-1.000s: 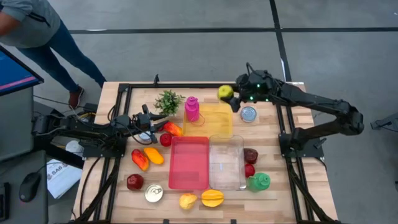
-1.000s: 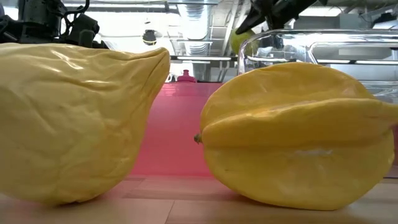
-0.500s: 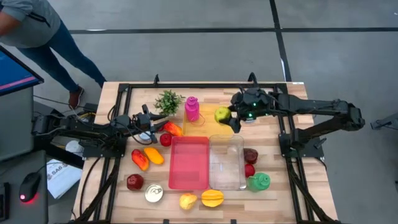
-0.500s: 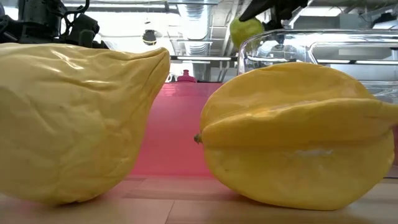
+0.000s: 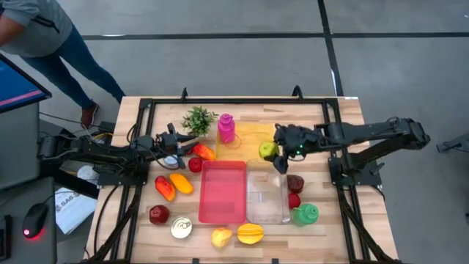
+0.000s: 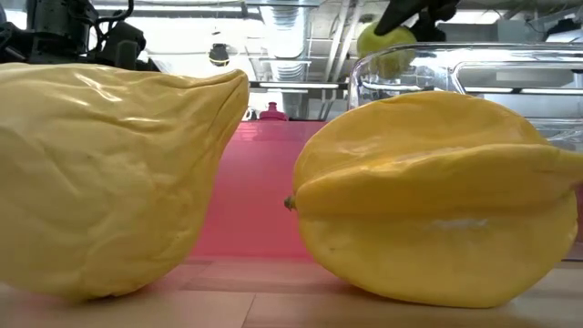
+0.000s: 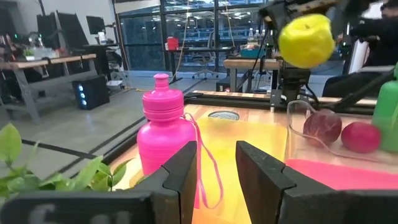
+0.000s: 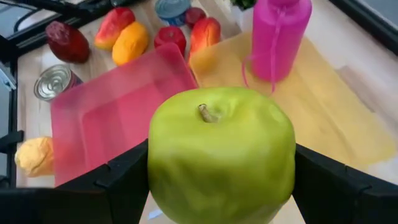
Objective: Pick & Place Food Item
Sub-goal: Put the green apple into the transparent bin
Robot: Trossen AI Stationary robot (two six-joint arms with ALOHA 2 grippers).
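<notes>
Green apple (image 5: 268,150) is clamped between the right gripper (image 5: 277,152) fingers, airborne beside the clear bin (image 5: 266,192) (likely destination). Pick complete; placement and release remain. Left gripper (image 5: 178,143) idles, narrow, empty.

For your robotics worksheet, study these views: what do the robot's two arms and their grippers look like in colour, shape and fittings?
Both arms are dark, slim and jointed, mounted on black frames at the table's sides. The left gripper has two dark, wedge-shaped fingers. The right gripper has wide, dark, blocky fingers, and small green lights glow on its wrist. Black cables trail beside the left arm's base.
</notes>
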